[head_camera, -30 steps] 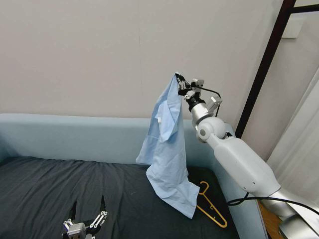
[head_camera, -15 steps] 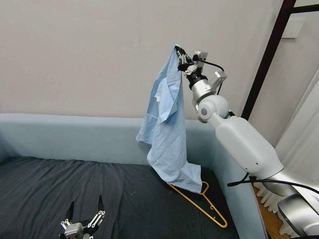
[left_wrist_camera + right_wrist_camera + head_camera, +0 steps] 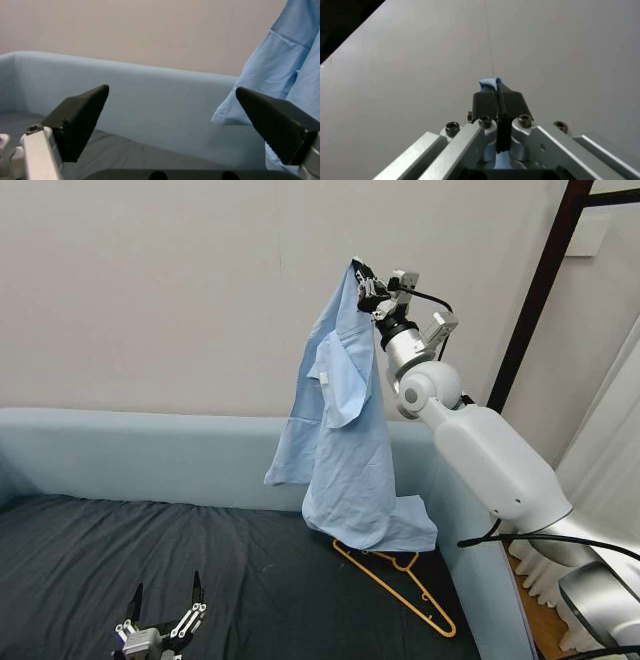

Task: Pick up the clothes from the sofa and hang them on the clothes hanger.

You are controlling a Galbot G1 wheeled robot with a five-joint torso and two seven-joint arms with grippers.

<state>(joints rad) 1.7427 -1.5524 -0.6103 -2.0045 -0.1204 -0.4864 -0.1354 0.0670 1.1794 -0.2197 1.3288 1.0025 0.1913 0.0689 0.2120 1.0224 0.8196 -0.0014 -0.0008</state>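
Observation:
A light blue shirt (image 3: 345,430) hangs in the air in front of the wall, above the right end of the sofa. My right gripper (image 3: 362,282) is shut on its top edge, raised high; in the right wrist view a blue fold (image 3: 491,81) sticks out between the shut fingertips. The shirt's hem hangs just above a yellow clothes hanger (image 3: 405,585) lying on the dark seat. The shirt's edge (image 3: 280,75) also appears in the left wrist view. My left gripper (image 3: 162,620) stays low over the seat at the front left, open, holding nothing.
The sofa has a light blue back (image 3: 140,455) and a dark grey seat (image 3: 110,570). A dark upright pole (image 3: 530,310) stands to the right, with pale curtain fabric (image 3: 600,480) beyond it. The wall behind is plain.
My right gripper has lifted the shirt higher, so its hem has risen off the seat and uncovered more of the yellow hanger. My left gripper has stayed about where it was.

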